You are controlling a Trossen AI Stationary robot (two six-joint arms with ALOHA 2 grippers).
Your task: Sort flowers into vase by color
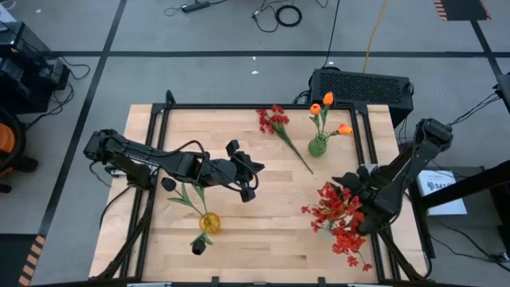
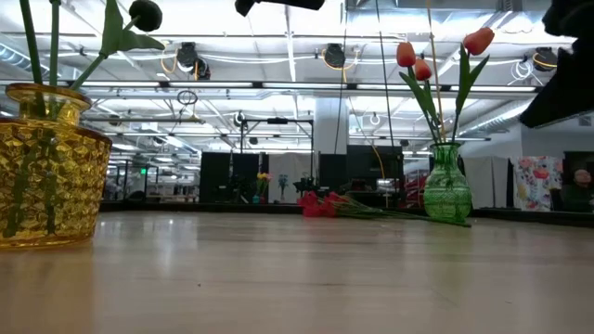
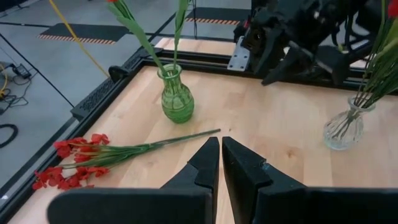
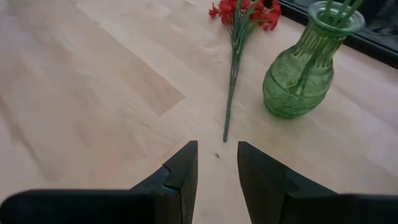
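Note:
A red cluster flower (image 1: 277,122) lies flat on the table near the far edge, its stem end (image 4: 226,134) pointing at my right gripper. The green vase (image 1: 318,145) beside it holds orange tulips (image 1: 327,100). A yellow vase (image 1: 209,222) near the near edge holds black tulips (image 1: 198,246). A clear vase (image 3: 342,129) holds a bush of red flowers (image 1: 339,215). My left gripper (image 3: 221,144) hovers mid-table, shut and empty, a little short of the lying stem. My right gripper (image 4: 217,152) is open, just short of the stem end.
A black frame rail (image 1: 239,106) runs around the tabletop. A black box (image 1: 362,84) stands behind the far edge by the green vase. Bare wood (image 1: 271,231) lies between the yellow vase and the clear vase.

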